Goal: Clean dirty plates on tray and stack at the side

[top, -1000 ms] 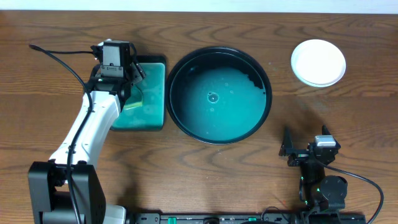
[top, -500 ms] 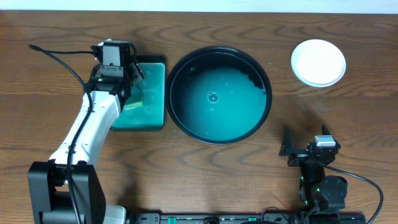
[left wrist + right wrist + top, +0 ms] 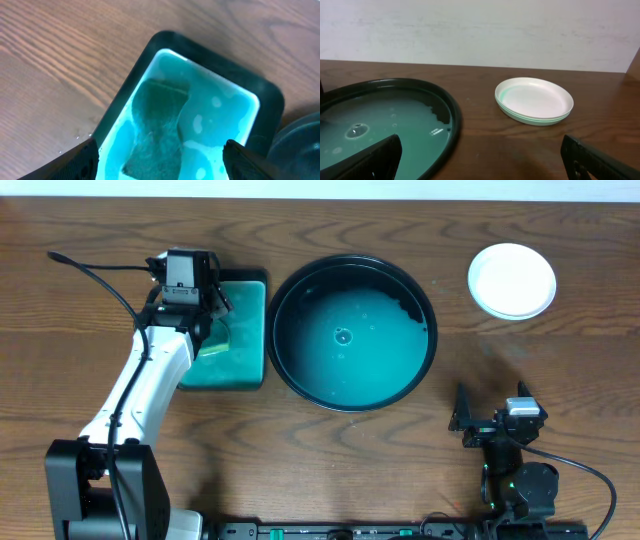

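I counted one round tray (image 3: pixel 273 335), one smaller rectangular tray (image 3: pixel 246 330), one sponge (image 3: pixel 155 122) in it, one stack of plates (image 3: pixel 534 99), layers too thin to number, two robot arms (image 3: pixel 150 375)

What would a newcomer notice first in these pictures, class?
The large round tray, glossy teal inside, fills the middle. A stack of pale plates sits on the tabletop at far right. The open left gripper hovers over a sponge-like pad in the small rectangular tray.

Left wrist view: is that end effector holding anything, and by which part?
Nothing. The left end effector is open above the sponge lying in the small tray; the right end effector is open and empty too.
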You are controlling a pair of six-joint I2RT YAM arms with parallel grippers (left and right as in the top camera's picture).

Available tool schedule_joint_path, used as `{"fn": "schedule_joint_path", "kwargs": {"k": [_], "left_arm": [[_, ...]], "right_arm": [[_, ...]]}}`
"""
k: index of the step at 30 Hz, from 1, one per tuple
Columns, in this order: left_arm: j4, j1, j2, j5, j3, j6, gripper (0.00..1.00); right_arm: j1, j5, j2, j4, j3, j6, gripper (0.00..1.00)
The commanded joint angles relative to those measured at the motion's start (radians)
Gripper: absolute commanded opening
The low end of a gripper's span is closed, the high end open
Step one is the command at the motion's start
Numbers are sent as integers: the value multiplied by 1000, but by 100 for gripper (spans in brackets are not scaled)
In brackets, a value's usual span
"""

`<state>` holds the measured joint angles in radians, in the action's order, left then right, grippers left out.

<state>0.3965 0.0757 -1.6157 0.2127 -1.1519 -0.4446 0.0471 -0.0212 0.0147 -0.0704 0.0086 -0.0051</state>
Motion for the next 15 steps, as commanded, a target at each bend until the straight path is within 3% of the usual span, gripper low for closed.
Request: {"fn": "schedule_joint_path", "kwargs": {"k": [1, 9, 15], "left_arm": [[6, -1, -6, 19, 1, 6, 80], [96, -1, 48, 4, 59, 121, 80], [-23, -2, 279, 4, 312, 137, 80]], "right_arm": [[-15, 7, -9, -4, -3, -11, 99], [-15, 7, -9, -4, -3, -11, 99], [-15, 7, -9, -4, -3, -11, 99]]}}
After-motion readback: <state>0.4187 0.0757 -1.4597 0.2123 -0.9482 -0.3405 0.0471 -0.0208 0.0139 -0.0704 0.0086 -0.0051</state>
